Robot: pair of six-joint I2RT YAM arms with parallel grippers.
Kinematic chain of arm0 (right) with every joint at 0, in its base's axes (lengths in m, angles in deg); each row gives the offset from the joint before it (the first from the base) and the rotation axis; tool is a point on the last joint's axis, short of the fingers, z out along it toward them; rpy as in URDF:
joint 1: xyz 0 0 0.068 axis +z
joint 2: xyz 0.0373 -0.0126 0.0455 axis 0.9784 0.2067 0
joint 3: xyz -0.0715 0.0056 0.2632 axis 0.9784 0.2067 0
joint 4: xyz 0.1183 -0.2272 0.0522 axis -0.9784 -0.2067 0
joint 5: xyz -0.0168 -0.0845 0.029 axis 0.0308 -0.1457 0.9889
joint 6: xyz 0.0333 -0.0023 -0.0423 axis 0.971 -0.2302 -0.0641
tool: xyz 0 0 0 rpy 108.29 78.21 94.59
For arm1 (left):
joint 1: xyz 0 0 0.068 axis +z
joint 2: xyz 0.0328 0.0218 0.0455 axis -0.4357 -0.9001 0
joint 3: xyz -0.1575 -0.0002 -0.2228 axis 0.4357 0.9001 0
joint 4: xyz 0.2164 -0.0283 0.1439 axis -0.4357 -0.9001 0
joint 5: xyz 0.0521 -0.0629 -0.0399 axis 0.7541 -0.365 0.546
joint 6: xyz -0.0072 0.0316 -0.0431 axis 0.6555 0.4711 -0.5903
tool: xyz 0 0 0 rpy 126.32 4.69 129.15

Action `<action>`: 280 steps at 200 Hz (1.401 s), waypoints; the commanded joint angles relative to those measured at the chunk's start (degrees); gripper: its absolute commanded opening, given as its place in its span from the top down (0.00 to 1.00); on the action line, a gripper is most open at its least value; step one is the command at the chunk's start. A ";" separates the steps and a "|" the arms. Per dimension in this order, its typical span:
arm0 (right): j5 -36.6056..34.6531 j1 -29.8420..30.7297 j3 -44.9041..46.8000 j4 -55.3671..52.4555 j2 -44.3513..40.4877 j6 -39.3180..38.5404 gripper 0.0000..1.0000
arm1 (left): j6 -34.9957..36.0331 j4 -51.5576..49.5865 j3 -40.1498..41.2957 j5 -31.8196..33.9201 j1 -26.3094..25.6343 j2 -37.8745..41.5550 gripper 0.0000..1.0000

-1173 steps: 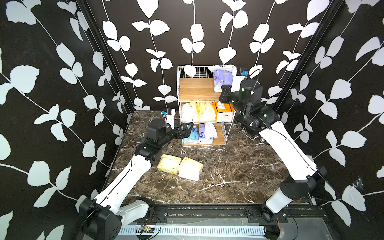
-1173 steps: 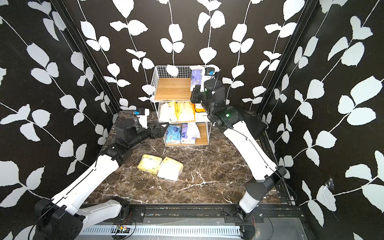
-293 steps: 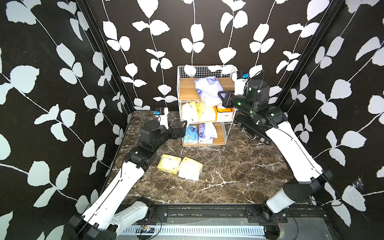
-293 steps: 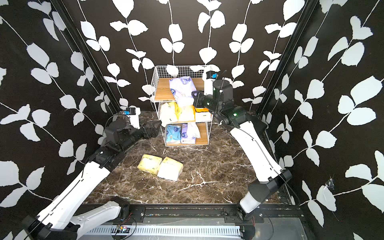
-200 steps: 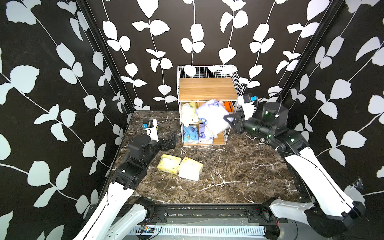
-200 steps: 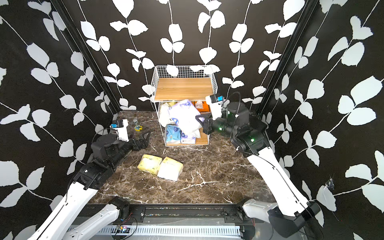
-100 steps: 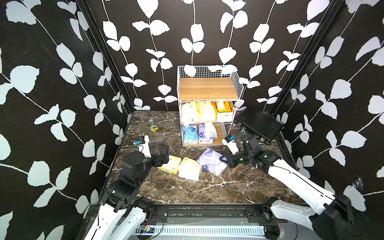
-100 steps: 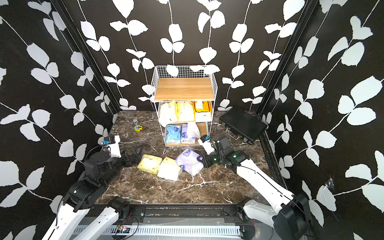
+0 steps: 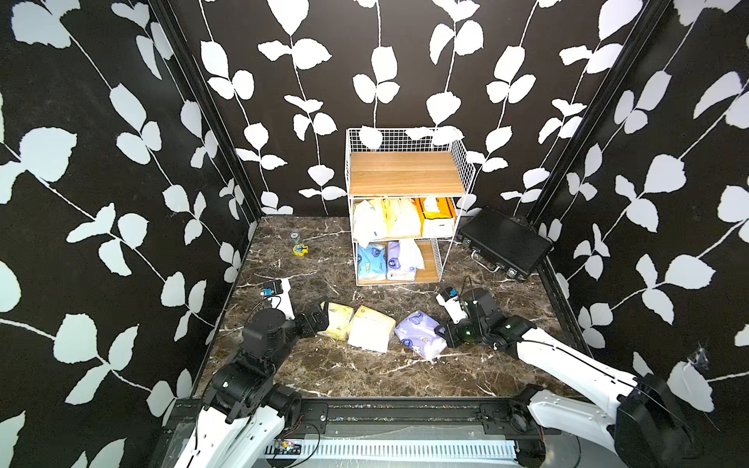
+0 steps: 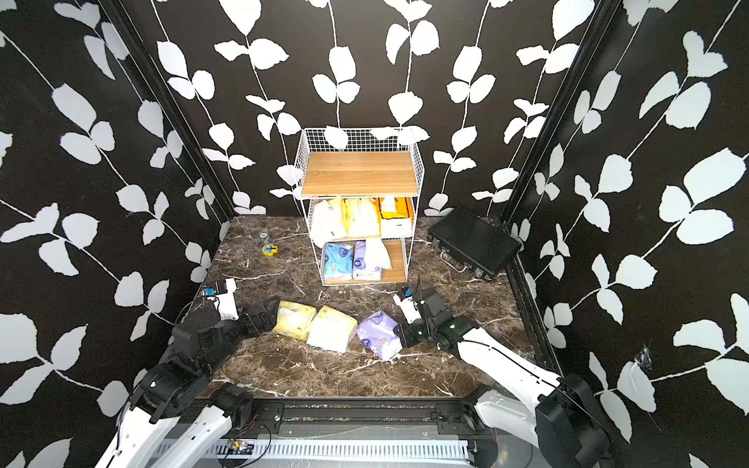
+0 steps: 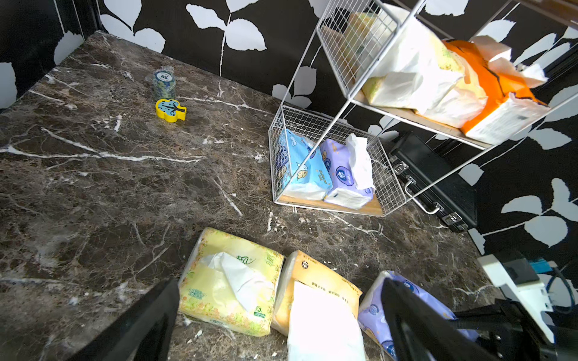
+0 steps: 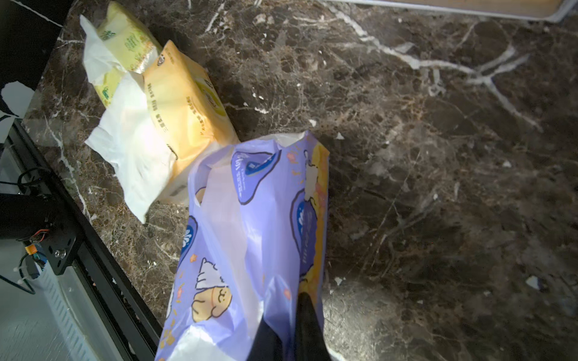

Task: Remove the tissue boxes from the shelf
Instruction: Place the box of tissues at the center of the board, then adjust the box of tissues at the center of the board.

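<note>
Lower shelf (image 9: 463, 162) tiers hold packs (image 9: 371, 261); right gripper (image 9: 442, 334) pinches lavender pack (image 9: 417, 334), left gripper (image 9: 323, 314) spread wide.

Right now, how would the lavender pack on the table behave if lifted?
Probably floppy: the lavender pack has a loose, creased film wrapper, pinched at one end by the right fingers. Likely light, sagging rather than staying rigid. It lies flat, so rolling seems unlikely.

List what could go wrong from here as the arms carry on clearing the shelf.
The right tool pinches only the lavender pack's thin wrapper; pulling away before opening could drag or tear it.
A loose tissue sticks out of a pack on the shelf's bottom tier; a grasp there may pull out the sheet alone.
The open left tool is close beside the pale yellow pack and may shove it.
</note>
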 commanded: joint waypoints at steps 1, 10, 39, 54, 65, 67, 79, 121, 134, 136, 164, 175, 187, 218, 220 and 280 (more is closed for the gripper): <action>-1.78 0.33 1.70 3.83 -1.37 1.07 1.00 | -0.31 0.44 -0.35 -0.70 -0.21 -1.59 0.01; -2.12 0.37 1.92 3.91 -0.70 0.82 1.00 | -0.51 1.53 -0.04 -0.60 -0.22 -2.02 0.01; -5.04 0.37 1.48 3.12 3.21 0.93 0.49 | -0.51 5.52 0.66 0.03 -0.22 -3.78 0.01; -10.13 0.37 0.93 2.06 3.09 1.66 0.41 | 0.01 6.69 0.53 0.28 -0.22 -4.96 0.01; -16.13 0.37 0.46 1.66 1.63 1.91 0.36 | 0.02 7.29 0.70 0.54 -0.22 -5.63 0.01; -17.27 0.37 0.17 1.30 1.32 2.03 0.35 | 0.05 7.52 0.71 0.55 -0.22 -5.71 0.01; -24.34 0.33 -3.03 -3.87 -0.94 2.17 0.31 | 0.23 8.61 0.90 0.56 -0.22 -6.45 0.01; -23.97 0.44 -8.37 -12.13 -12.98 7.11 0.27 | 3.87 9.73 -0.46 -1.22 -0.22 -9.88 0.01; -20.19 0.68 -7.35 -10.59 -14.44 8.45 0.27 | 5.16 10.13 -0.78 -0.76 -0.21 -11.22 0.01; -19.89 0.78 -7.23 -10.42 -14.48 8.55 0.27 | 5.29 10.16 -0.87 -0.69 -0.22 -11.50 0.01; -18.85 4.93 -8.30 -8.57 -8.28 9.87 0.30 | 5.59 12.36 -1.50 -1.00 -0.22 -14.29 0.01; -19.64 7.75 -9.31 -7.47 -4.29 9.84 0.31 | 4.52 13.39 -1.16 -1.28 -0.22 -15.45 0.01; -20.33 10.40 -10.28 -5.67 -0.23 9.42 0.32 | 2.63 14.56 -0.35 -1.47 -0.28 -16.63 0.01; -19.58 13.54 -11.37 -2.27 7.88 6.84 0.34 | -3.08 17.60 1.54 -5.65 -0.19 -18.94 0.01; -19.56 13.55 -11.34 -2.10 8.26 6.67 0.34 | -3.25 17.72 1.71 -5.74 -0.26 -19.01 0.01; -25.42 14.68 -3.45 -1.34 5.00 4.57 0.65 | -2.86 11.45 -1.86 -3.30 -0.57 -18.98 0.01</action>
